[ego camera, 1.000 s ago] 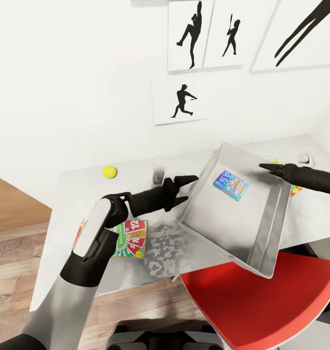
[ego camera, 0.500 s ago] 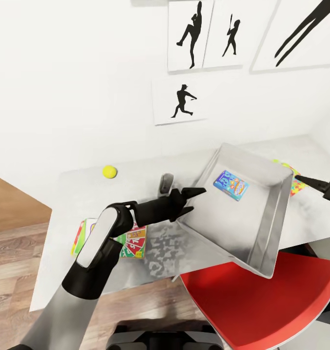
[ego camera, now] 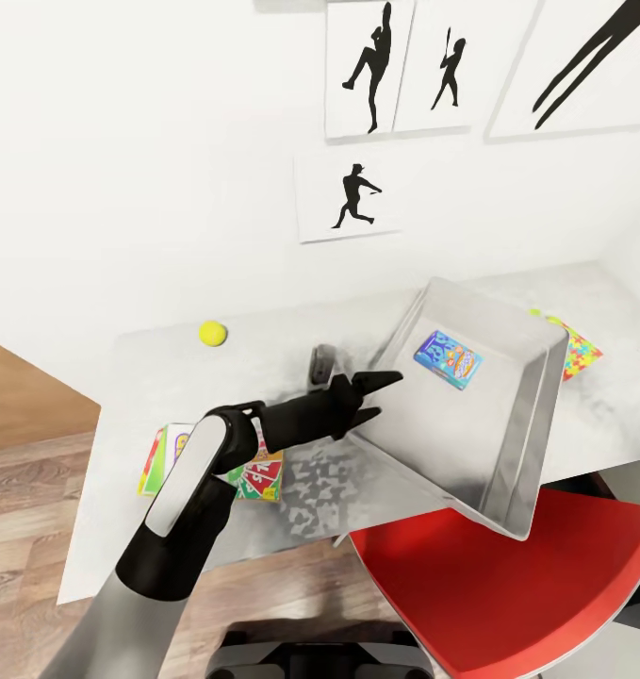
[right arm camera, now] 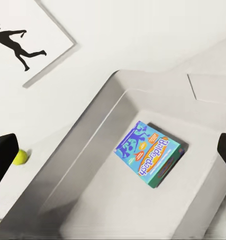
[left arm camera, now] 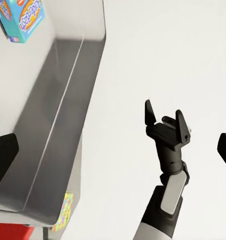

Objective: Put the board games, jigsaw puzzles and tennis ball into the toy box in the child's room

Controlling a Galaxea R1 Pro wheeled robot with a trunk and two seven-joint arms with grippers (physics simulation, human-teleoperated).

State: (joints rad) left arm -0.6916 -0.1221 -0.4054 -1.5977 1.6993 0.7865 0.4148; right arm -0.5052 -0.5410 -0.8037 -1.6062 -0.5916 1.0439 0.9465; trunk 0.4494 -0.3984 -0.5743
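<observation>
- Left gripper sits with its fingers spread apart, nothing between them, tips right at the near-left wall of the toy box.
- Right gripper shows up in the left wrist view, prongs also spread and empty, hanging in front of the white wall.
- Toy box is tipped up on the table, its low corner hanging over the red chair.
- Blue Balderdash board game lies inside the box.
- Tennis ball is on the table at about 10 o'clock from the left gripper, well apart.
- Yellow-green-red board game lies under the left forearm.
- Jigsaw puzzle peeks out at the box's 3 o'clock side.
</observation>
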